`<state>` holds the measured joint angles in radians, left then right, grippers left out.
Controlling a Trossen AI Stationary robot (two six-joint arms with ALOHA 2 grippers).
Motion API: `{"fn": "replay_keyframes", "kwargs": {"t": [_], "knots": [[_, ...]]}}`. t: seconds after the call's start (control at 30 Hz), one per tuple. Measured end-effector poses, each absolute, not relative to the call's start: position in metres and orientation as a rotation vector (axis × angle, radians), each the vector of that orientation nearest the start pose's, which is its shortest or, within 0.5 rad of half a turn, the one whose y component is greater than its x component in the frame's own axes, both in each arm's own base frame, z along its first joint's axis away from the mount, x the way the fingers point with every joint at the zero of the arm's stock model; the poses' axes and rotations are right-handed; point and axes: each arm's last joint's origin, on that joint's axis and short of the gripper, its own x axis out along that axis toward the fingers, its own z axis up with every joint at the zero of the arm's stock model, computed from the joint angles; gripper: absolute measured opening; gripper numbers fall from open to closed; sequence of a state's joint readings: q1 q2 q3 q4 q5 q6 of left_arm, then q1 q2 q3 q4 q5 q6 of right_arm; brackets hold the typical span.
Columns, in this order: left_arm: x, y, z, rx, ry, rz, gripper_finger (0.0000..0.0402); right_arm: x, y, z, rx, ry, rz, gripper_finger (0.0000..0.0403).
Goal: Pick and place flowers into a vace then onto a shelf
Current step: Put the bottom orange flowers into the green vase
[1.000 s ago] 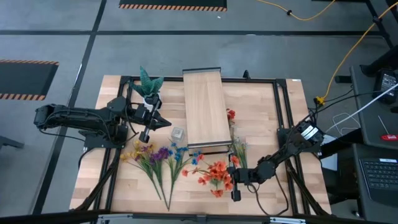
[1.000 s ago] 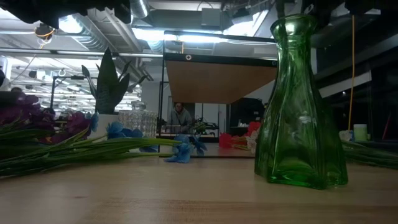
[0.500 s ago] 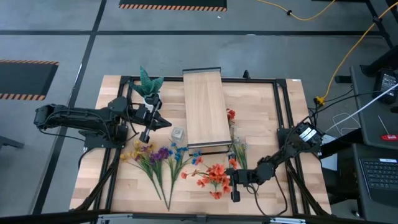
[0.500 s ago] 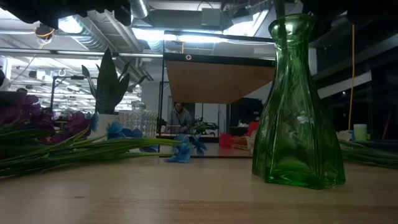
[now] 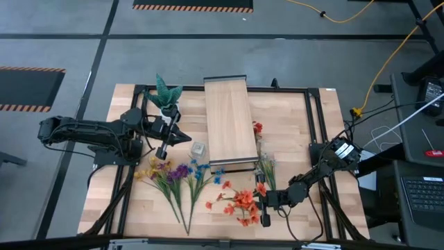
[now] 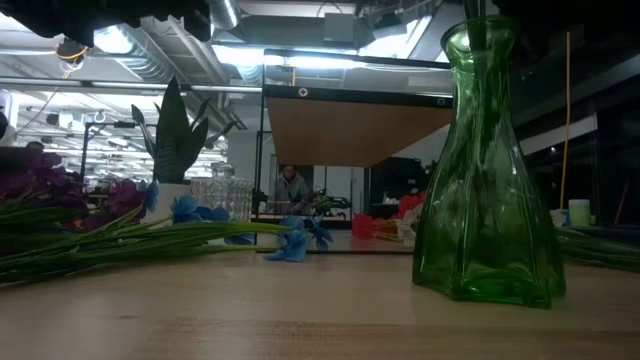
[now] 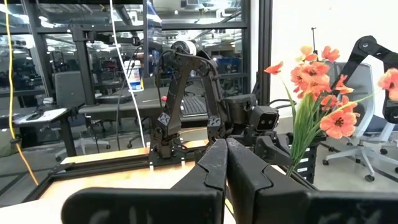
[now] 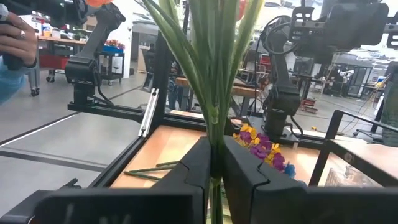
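Shifted slightly sideways, the green vase (image 6: 487, 170) hides its stems, while the right gripper (image 8: 213, 163) pinches red-orange flowers (image 5: 243, 203) between its fingers.

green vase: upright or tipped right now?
Upright. In the low view the green vase stands upright, its base flat on the table. Orange flower stems sit between the right hand fingers.

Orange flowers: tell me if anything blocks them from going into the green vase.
Nothing visible does. The right gripper fingers pinch the orange flowers by their stems, which already run down toward the green vase.
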<state>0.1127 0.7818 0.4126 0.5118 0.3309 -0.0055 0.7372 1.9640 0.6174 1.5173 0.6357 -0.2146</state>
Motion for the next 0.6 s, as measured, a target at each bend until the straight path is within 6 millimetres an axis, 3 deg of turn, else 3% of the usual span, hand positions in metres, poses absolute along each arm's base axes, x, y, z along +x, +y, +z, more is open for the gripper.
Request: {"fn": "replay_keyframes", "kwargs": {"t": [0.6], "knots": [[0.1768, 0.0106, 0.2706, 0.026, -0.139, -0.217, 0.0003, 0.2531, 0.2027, 0.1376, -0.097, -0.144, 0.078, 0.0065]]}}
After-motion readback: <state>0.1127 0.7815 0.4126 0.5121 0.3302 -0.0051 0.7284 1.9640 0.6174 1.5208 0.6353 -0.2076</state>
